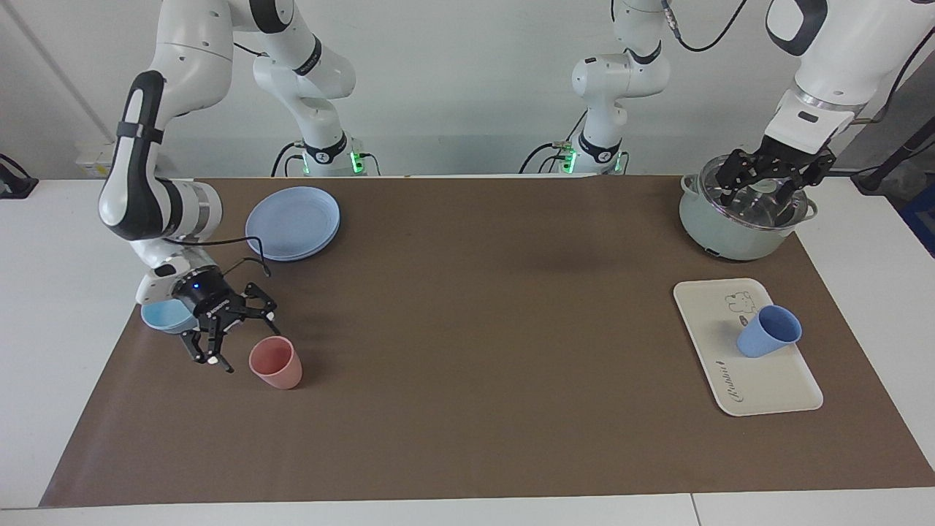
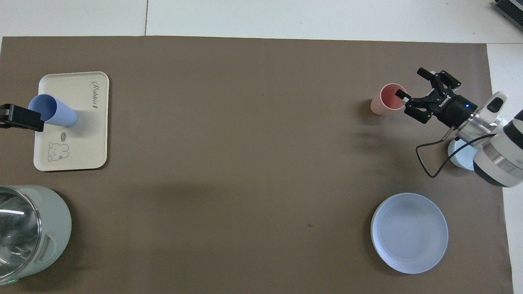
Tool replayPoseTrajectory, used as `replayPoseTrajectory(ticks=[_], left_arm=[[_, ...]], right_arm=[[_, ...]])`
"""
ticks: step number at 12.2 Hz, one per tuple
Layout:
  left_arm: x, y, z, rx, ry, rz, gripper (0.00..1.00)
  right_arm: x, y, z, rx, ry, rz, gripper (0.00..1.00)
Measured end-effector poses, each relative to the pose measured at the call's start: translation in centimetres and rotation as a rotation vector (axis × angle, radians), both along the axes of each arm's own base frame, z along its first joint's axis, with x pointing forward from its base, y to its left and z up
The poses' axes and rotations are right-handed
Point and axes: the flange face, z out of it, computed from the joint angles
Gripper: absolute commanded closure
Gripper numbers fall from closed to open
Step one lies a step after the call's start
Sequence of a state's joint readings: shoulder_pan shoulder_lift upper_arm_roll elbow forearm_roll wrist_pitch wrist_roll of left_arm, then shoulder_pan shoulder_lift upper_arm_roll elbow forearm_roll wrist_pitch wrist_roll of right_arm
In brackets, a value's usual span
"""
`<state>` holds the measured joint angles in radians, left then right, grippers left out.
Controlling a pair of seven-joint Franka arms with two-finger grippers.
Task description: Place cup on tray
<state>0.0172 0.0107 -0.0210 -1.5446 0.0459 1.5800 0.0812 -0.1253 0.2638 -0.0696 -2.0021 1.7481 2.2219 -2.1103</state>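
The periwinkle-blue cup (image 1: pixel 768 331) stands upright on the cream-white tray (image 1: pixel 760 387) at the left arm's end of the table. It also shows in the overhead view (image 2: pixel 55 111), on the tray (image 2: pixel 81 139). My left gripper (image 1: pixel 764 191) hangs open and empty in the air over the tray, apart from the cup. Only a black tip of it (image 2: pixel 18 117) shows in the overhead view. My right gripper (image 1: pixel 237 332) is open and empty, low beside the pink cup (image 1: pixel 277 363). It also shows in the overhead view (image 2: pixel 411 84).
A grey-green pot with a glass lid (image 1: pixel 738 226) stands nearer to the robots than the tray. A round blue plate (image 1: pixel 292 223) and a shallow light-blue bowl (image 1: pixel 164 315) lie at the right arm's end. The right arm's cable loops over the bowl.
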Motion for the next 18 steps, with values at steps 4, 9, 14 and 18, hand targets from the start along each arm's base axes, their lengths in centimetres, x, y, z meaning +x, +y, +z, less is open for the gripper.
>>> replayPoseTrajectory(ticks=[4, 9, 14, 18], left_arm=[[0.0, -0.9, -0.3, -0.076, 0.003, 0.004, 0.0], [0.0, -1.1, -0.3, -0.081, 0.006, 0.001, 0.0], [0.0, -2.0, -0.7, -0.081, 0.033, -0.013, 0.0], [0.3, -2.9, -0.8, -0.071, 0.05, -0.022, 0.0]], right_arm=[[-1.5, 0.8, 9.7, -0.152, 0.227, -0.016, 0.0], [-2.8, 1.1, 13.8, -0.382, 0.577, -0.177, 0.0], [-3.8, 10.3, 13.4, -0.572, 0.886, -0.44, 0.0], [-5.6, 12.5, 19.1, -0.603, 1.049, -0.523, 0.0]])
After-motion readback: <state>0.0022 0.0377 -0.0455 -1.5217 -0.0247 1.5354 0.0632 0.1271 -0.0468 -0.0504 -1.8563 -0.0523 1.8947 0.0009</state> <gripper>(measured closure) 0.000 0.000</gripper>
